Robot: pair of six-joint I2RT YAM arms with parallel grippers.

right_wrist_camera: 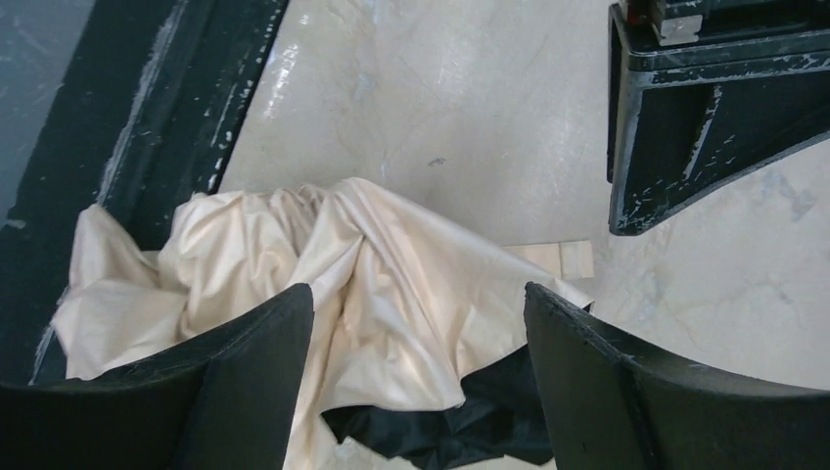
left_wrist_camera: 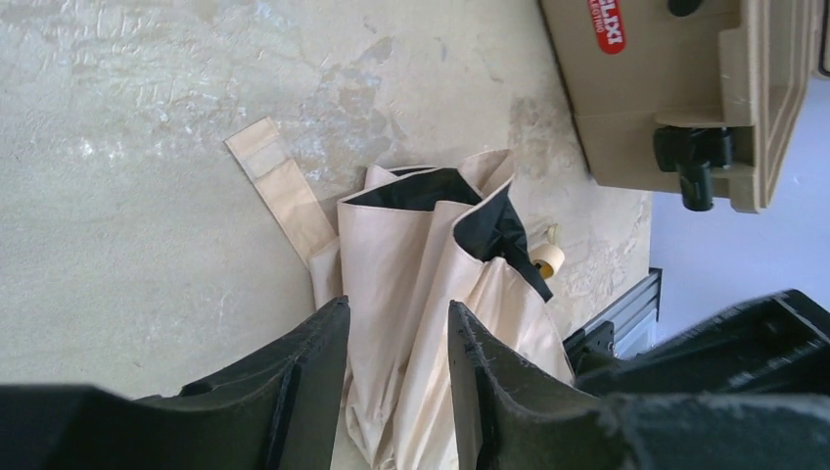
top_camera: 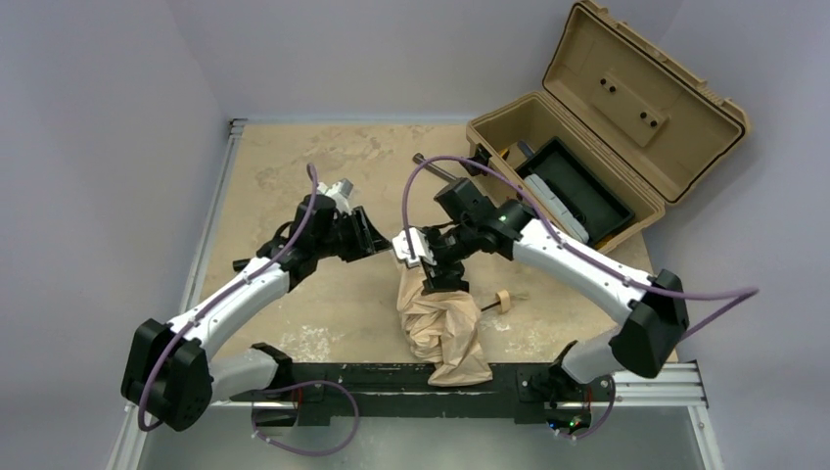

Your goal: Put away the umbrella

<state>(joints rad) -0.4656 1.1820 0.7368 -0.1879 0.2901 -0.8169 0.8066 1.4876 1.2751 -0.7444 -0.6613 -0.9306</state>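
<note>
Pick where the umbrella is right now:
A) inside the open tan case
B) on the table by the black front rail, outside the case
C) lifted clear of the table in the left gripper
B: the umbrella lies crumpled on the table against the black rail, apart from the open tan case at the far right.

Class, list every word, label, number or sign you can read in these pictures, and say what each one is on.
"LIXI": white letters on a red label on the tan case, left wrist view; cut off by the picture's edge, so uncertain.
No print shows on the umbrella.
Top and right wrist views: nothing readable.
</note>
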